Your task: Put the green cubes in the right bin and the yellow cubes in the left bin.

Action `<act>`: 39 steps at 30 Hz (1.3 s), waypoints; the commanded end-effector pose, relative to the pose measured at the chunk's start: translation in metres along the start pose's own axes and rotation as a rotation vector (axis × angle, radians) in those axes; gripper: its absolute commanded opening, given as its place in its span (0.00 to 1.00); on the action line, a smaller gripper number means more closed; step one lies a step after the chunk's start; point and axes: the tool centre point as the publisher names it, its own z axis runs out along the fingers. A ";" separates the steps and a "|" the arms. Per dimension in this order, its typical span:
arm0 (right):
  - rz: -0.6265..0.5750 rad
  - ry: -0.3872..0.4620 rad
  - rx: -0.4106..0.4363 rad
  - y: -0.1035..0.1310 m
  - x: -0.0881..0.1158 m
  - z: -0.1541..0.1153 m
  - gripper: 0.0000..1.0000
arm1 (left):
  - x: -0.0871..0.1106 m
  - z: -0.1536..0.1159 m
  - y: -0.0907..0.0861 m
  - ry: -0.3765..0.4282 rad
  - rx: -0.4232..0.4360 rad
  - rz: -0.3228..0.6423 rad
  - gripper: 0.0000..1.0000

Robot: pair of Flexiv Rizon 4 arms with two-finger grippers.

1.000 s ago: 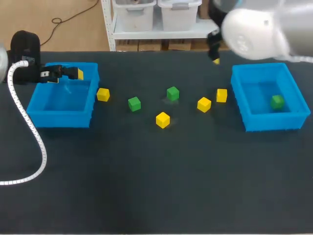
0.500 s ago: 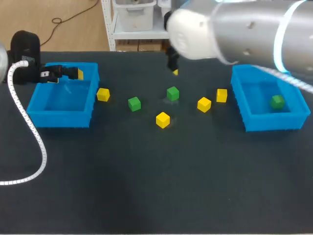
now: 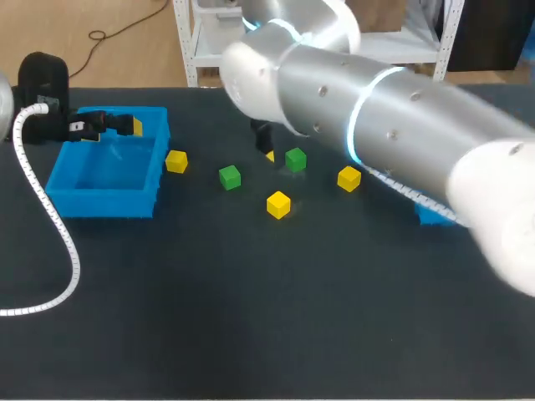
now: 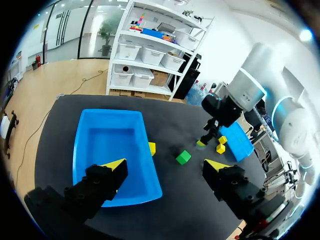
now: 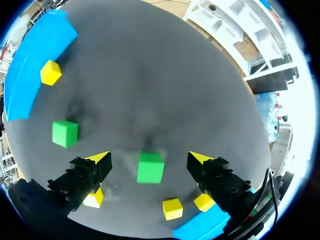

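Dark table (image 3: 251, 334), scattered cubes (image 3: 278, 204)

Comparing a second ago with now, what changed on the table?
The right arm swung from near the right bin leftward across the table. Its right gripper, open, now hangs above the middle green cube. Nothing was grasped or released. The left gripper stayed open over the left bin, and the other cubes still in view kept their places.
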 end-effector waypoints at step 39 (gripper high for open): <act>0.111 0.092 -0.015 -0.034 0.016 -0.025 0.00 | 0.001 0.000 0.001 -0.006 0.007 0.001 1.00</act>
